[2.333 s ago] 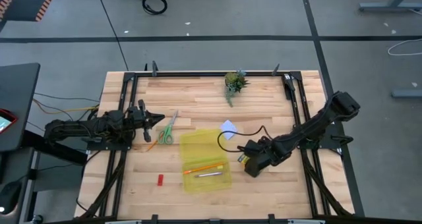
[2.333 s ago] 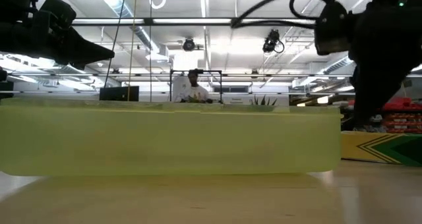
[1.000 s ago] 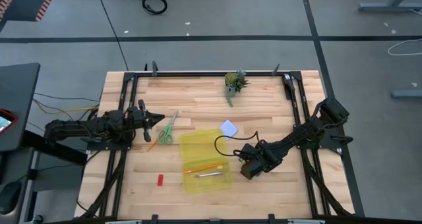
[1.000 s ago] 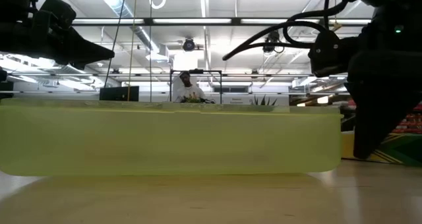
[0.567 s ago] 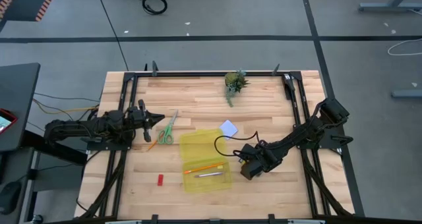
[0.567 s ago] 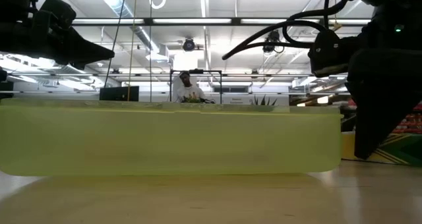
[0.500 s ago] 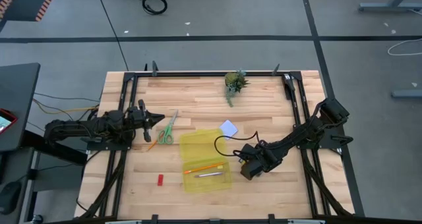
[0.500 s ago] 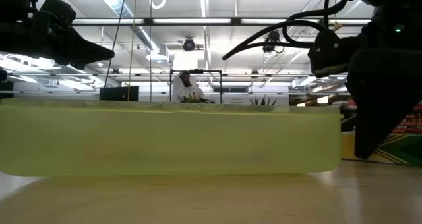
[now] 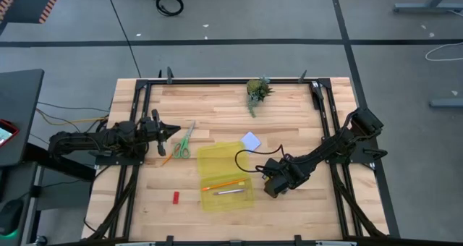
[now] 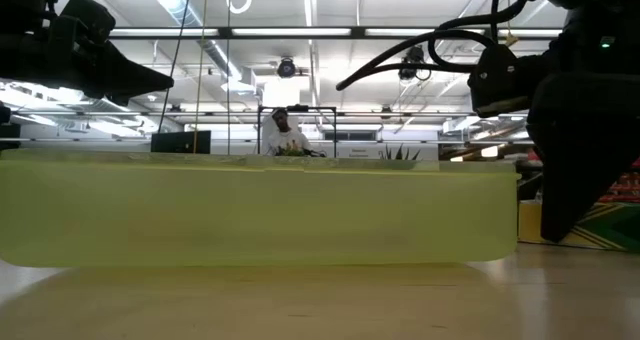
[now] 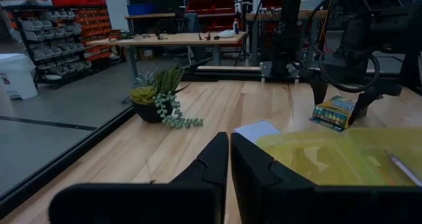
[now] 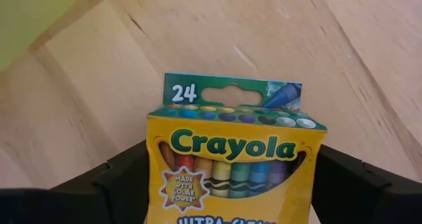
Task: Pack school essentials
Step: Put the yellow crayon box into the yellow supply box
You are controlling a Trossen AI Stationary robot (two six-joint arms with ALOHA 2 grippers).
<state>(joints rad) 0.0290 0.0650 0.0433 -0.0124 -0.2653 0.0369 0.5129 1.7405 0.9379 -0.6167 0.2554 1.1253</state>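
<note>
Right gripper [image 9: 270,182] clamped on Crayola crayon box [image 12: 234,163], low beside translucent yellow case [image 9: 225,175]. Left gripper [image 9: 172,131] idle at table's left edge, fingers pressed together, near green-handled scissors [image 9: 183,142].

The translucent yellow rectangular case [image 9: 226,176] lies mid-table with an orange pencil [image 9: 222,184] in it, green-handled scissors [image 9: 183,142] to its left, a small red block [image 9: 175,197] lower left, and a yellow-green crayon box [image 12: 234,163] at its right.
</note>
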